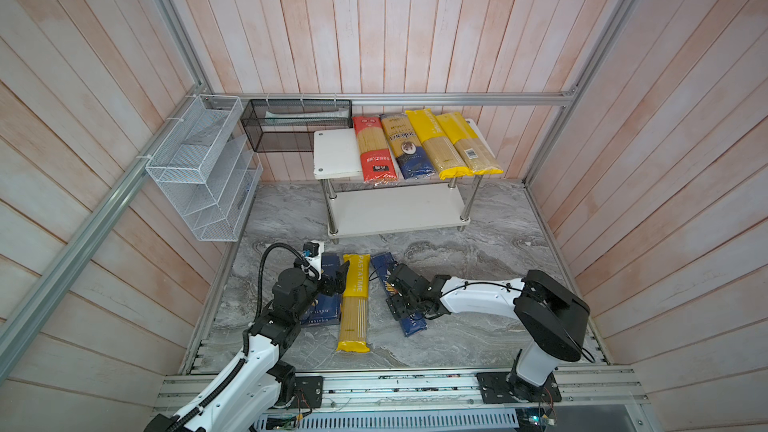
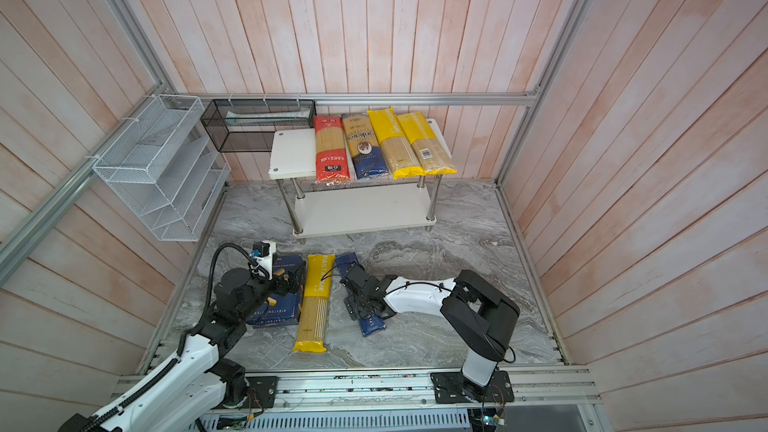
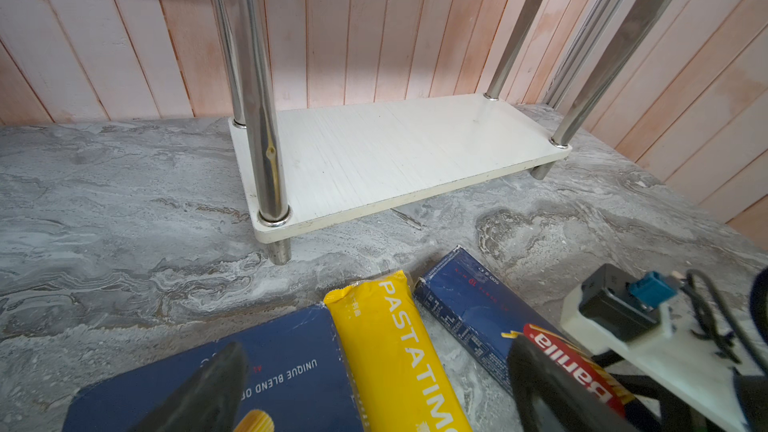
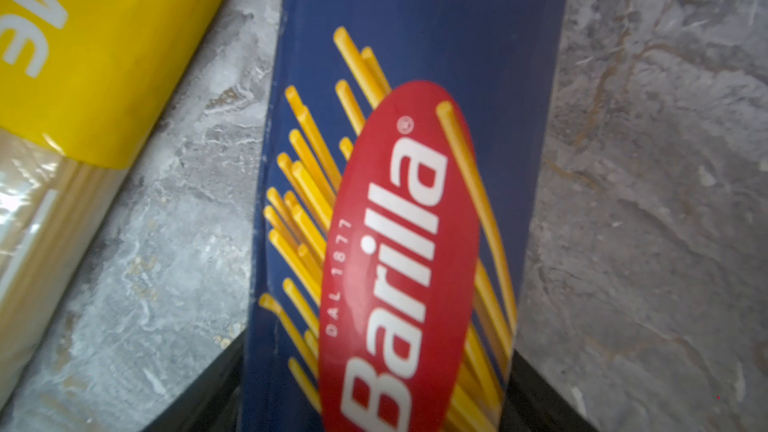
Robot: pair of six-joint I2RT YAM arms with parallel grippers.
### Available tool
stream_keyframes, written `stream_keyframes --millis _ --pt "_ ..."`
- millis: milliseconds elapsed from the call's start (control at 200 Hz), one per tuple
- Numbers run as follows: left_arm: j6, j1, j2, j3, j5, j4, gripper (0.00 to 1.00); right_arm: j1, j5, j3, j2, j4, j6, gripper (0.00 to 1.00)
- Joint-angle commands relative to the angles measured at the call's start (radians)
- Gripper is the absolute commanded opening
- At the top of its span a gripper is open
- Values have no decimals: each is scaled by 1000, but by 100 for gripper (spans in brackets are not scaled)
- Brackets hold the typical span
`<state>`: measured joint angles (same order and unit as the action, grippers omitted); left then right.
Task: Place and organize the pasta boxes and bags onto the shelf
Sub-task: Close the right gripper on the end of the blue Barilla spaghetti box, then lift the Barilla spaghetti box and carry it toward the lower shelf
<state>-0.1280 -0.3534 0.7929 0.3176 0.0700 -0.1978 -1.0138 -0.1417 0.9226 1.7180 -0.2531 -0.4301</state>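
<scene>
The narrow dark blue spaghetti box point(image 1: 411, 324) point(image 4: 395, 35) lies on the grey floor. My right gripper point(image 1: 395, 288) point(image 4: 378, 380) is down over its middle, one finger against each long side. Left of it lie a yellow-ended bag point(image 1: 353, 305) point(image 3: 399, 347) and the wide rigatoni box point(image 1: 320, 313) point(image 3: 282, 367). My left gripper point(image 1: 338, 280) point(image 3: 374, 351) hovers open, well above the bag's far end, holding nothing. On the shelf point(image 1: 334, 151) top board lie the red-ended bag point(image 1: 372, 149), the beige-and-navy bag point(image 1: 405, 147) and two yellow-ended bags point(image 1: 436, 143). Its lower board point(image 3: 395, 151) is bare.
A white wire mesh rack point(image 1: 203, 168) hangs on the left wall, with a black mesh basket point(image 1: 291, 124) on the back wall beside the shelf. Wood-panel walls close in three sides. An aluminium rail point(image 1: 395, 384) runs along the front.
</scene>
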Motion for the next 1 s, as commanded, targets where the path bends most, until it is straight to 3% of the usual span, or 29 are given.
stream_keyframes --millis 0,205,410,755,995 --pt "-4 2 -6 -12 -4 -2 100 -6 -2 -7 4 -27 -35 74" --pt "-7 2 -3 -10 -9 -2 100 -5 -38 19 -25 -32 -31 57" --pt "-7 3 -5 -11 -12 0 100 -5 -18 38 -24 -32 -40 46" --pt "-7 3 -6 -11 -9 -2 100 3 -56 1 -127 -2 -69 41" --pt "-7 2 -3 -9 -11 -2 99 63 -62 -50 -251 33 -77 37"
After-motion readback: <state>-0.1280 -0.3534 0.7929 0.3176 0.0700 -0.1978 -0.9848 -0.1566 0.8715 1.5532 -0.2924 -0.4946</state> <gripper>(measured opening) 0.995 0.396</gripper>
